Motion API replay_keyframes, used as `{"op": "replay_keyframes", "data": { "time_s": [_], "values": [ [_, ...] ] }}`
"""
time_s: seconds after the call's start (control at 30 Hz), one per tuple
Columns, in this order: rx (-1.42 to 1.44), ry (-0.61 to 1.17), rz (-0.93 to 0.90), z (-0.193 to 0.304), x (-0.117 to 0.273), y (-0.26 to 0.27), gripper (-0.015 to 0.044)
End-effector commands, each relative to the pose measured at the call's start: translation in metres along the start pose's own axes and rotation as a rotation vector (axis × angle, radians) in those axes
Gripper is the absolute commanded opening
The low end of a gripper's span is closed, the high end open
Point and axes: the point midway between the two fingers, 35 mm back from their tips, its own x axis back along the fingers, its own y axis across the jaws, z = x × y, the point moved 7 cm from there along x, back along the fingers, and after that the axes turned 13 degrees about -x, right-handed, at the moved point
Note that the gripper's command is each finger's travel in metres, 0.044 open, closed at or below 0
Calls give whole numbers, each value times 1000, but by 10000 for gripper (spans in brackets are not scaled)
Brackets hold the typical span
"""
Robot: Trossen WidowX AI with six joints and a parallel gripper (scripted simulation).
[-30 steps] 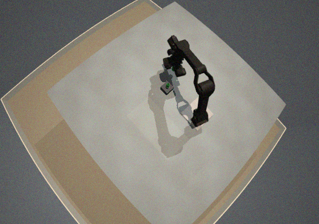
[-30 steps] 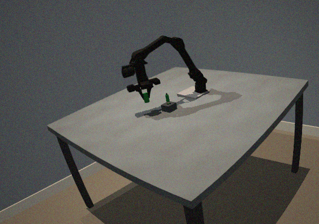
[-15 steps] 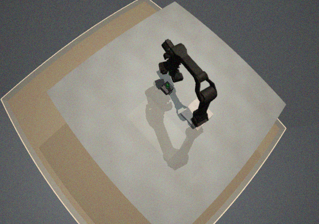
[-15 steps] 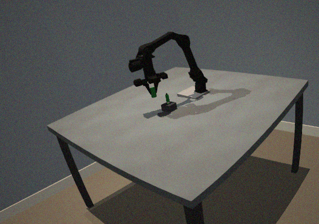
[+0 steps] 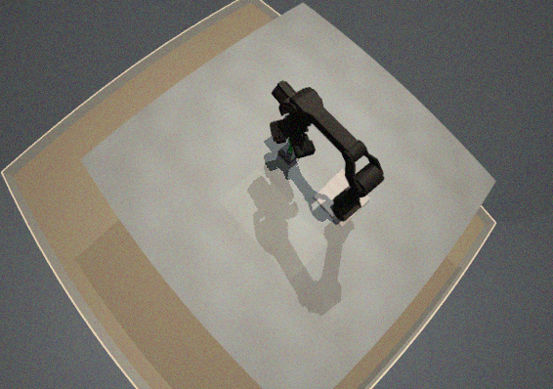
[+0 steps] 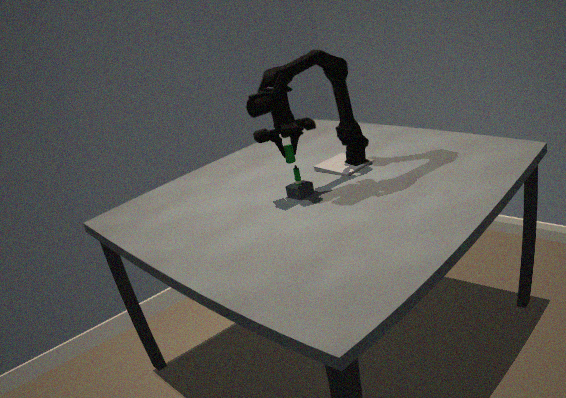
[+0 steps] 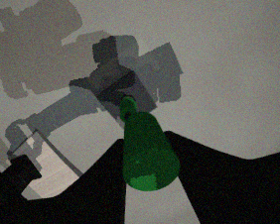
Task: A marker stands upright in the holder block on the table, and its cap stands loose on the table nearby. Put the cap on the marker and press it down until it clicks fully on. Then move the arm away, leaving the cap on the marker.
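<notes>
My gripper (image 6: 289,153) is shut on the green cap (image 6: 289,154) (image 7: 150,156), which it holds in the air, tilted slightly. The green marker (image 6: 297,174) (image 7: 128,107) stands upright in the dark holder block (image 6: 300,190) (image 7: 145,94), its dark tip upward. In the exterior view the cap is above the marker and slightly to its left, with a small gap between them. In the wrist view the marker shows just beyond the cap's far end. In the top view the arm hides the cap, and a bit of green (image 5: 290,148) shows beneath the gripper.
The arm's base stands on a pale plate (image 6: 331,164) (image 7: 54,173) behind and to the right of the block in the exterior view. The arm's shadows fall across the grey table (image 5: 195,141) (image 6: 260,254) around the block.
</notes>
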Motion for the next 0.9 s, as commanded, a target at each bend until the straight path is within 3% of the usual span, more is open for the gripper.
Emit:
{"op": "replay_keyframes", "data": {
  "time_s": [0.0,0.87],
  "values": [
    [-4,-3,-2,-1,4,11,0],
    [-4,-3,-2,-2,-25,10,0]
  ]
}}
